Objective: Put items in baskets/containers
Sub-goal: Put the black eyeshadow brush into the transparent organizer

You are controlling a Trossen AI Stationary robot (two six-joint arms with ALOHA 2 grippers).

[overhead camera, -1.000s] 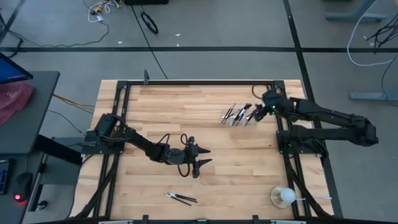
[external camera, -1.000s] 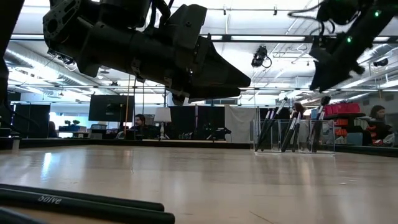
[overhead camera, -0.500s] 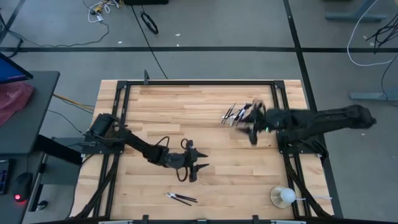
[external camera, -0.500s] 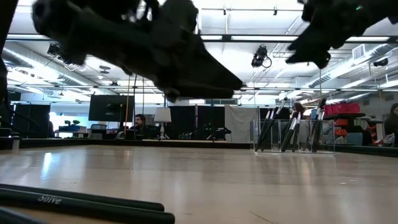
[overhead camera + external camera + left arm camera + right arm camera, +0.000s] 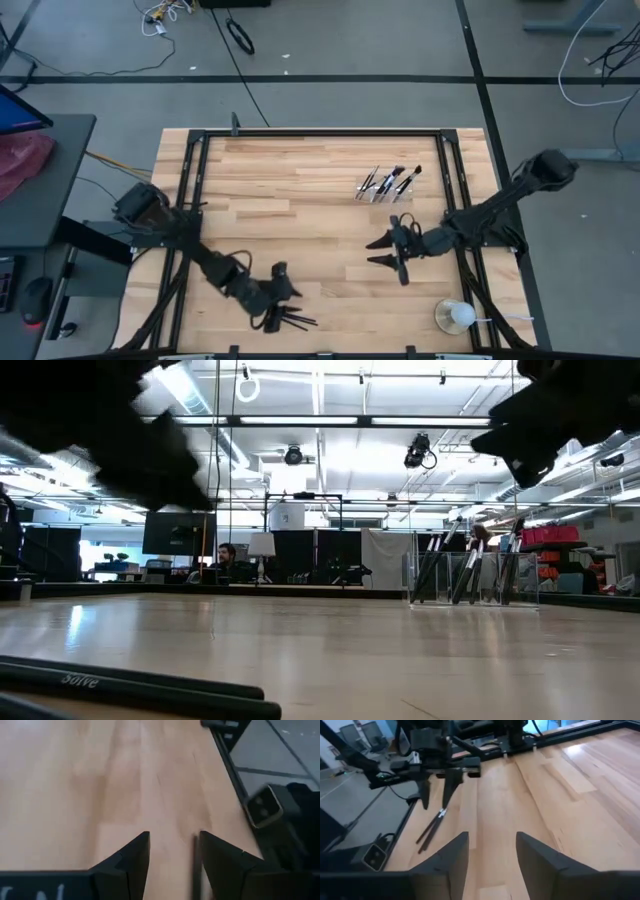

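High view: left gripper (image 5: 274, 317) is hanging low over the near edge of the desk (image 5: 300, 200), its fingers pointing down right at three loose brushes (image 5: 296, 320) lying on the wood there. Whether the fingers are touching the brushes, cannot tell. Left wrist view is showing the fingers (image 5: 131, 860) standing apart with a dark brush handle showing between them and nothing gripped.

Right gripper (image 5: 388, 251) is hovering over the right-centre of the desk, pointing toward the left arm, well apart from everything on the wood. Right wrist view: its fingers (image 5: 455, 855) are standing apart, empty, and looking across the desk at the left gripper (image 5: 436, 785), which is poised over the three brushes (image 5: 432, 829).

Clear tray (image 5: 390, 186) is sitting toward the far right of the desk, holding a bunch of brushes (image 5: 385, 181) leaning at angles, bristle ends up. Low view is showing the same tray (image 5: 472, 580) on the far side with brushes (image 5: 440, 570) standing tilted inside it, and some dark brush handles (image 5: 130, 690) lying close to the lens.

Round clear cup (image 5: 455, 316) with a white ball inside is standing at the near right corner, untouched. A person (image 5: 226, 556) is sitting in the room beyond the desk in the low view.
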